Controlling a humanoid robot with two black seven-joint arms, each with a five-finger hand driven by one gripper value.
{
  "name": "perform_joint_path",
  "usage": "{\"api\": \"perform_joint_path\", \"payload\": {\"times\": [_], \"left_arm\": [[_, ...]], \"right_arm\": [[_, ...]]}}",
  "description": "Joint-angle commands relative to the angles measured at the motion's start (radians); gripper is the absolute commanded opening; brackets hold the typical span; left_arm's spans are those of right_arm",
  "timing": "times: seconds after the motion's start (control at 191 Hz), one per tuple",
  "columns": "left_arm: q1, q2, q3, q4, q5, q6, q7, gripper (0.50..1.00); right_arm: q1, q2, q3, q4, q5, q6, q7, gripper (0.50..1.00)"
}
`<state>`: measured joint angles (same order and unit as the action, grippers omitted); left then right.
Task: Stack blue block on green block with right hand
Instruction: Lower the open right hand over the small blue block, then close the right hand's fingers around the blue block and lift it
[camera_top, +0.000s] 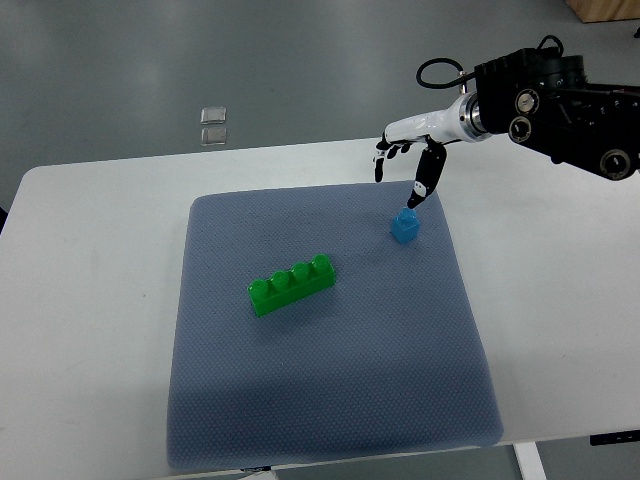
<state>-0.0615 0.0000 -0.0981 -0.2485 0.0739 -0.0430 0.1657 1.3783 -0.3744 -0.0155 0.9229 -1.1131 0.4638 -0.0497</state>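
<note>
A small blue block (405, 226) stands on the grey-blue mat (330, 400), near its far right corner. A long green block (291, 284) with a row of studs lies to its left, near the mat's middle, slightly slanted. My right hand (404, 168) hangs just above and behind the blue block. Its fingers are spread and hold nothing, and the thumb tip (416, 196) points down close to the block's top. The left arm does not show.
The mat lies on a white table (90, 330). Two small clear square things (213, 125) lie on the floor beyond the table's far edge. The right forearm (555, 100) with its black housing reaches in from the upper right.
</note>
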Motion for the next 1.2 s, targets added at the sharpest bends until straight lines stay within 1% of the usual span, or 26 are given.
{"api": "perform_joint_path", "payload": {"times": [0.0,0.225,0.35,0.564,0.721,0.872,0.878,0.935,1.003,1.134,1.139,1.17,1.196], "left_arm": [[0.000,0.000,0.001,-0.002,0.000,0.000,0.000,1.000],[0.000,0.000,0.001,-0.006,0.000,0.000,0.000,1.000],[0.000,0.000,0.001,-0.002,0.000,0.000,0.000,1.000],[0.000,0.000,-0.002,-0.003,0.000,0.000,0.000,1.000],[0.000,0.000,0.001,-0.003,0.000,0.000,0.000,1.000],[0.000,0.000,0.001,-0.005,0.000,0.000,0.000,1.000],[0.000,0.000,0.001,-0.005,0.000,0.000,0.000,1.000],[0.000,0.000,-0.002,-0.005,0.000,0.000,0.000,1.000],[0.000,0.000,0.001,-0.005,0.000,0.000,0.000,1.000],[0.000,0.000,-0.002,-0.005,0.000,0.000,0.000,1.000],[0.000,0.000,-0.002,-0.005,0.000,0.000,0.000,1.000],[0.000,0.000,0.001,-0.006,0.000,0.000,0.000,1.000],[0.000,0.000,-0.002,-0.006,0.000,0.000,0.000,1.000]], "right_arm": [[-0.008,0.018,0.000,-0.021,-0.001,-0.008,-0.012,0.917],[-0.073,0.051,0.003,-0.073,-0.001,-0.050,-0.015,0.917],[-0.104,0.087,0.000,-0.110,-0.002,-0.080,-0.015,0.917],[-0.124,0.089,-0.001,-0.128,-0.016,-0.086,-0.013,0.915],[-0.150,0.089,-0.003,-0.148,-0.037,-0.119,-0.013,0.909],[-0.159,0.089,0.000,-0.150,-0.045,-0.122,-0.012,0.907],[-0.162,0.089,0.000,-0.151,-0.045,-0.134,-0.010,0.895],[-0.165,0.089,-0.003,-0.151,-0.045,-0.155,-0.009,0.872],[-0.173,0.089,-0.004,-0.153,-0.047,-0.169,-0.007,0.870],[-0.174,0.089,-0.003,-0.154,-0.056,-0.172,-0.004,0.864],[-0.176,0.089,-0.001,-0.154,-0.063,-0.172,-0.003,0.854],[-0.177,0.089,-0.001,-0.154,-0.063,-0.174,0.002,0.834],[-0.177,0.089,-0.001,-0.154,-0.065,-0.174,0.005,0.829]]}}
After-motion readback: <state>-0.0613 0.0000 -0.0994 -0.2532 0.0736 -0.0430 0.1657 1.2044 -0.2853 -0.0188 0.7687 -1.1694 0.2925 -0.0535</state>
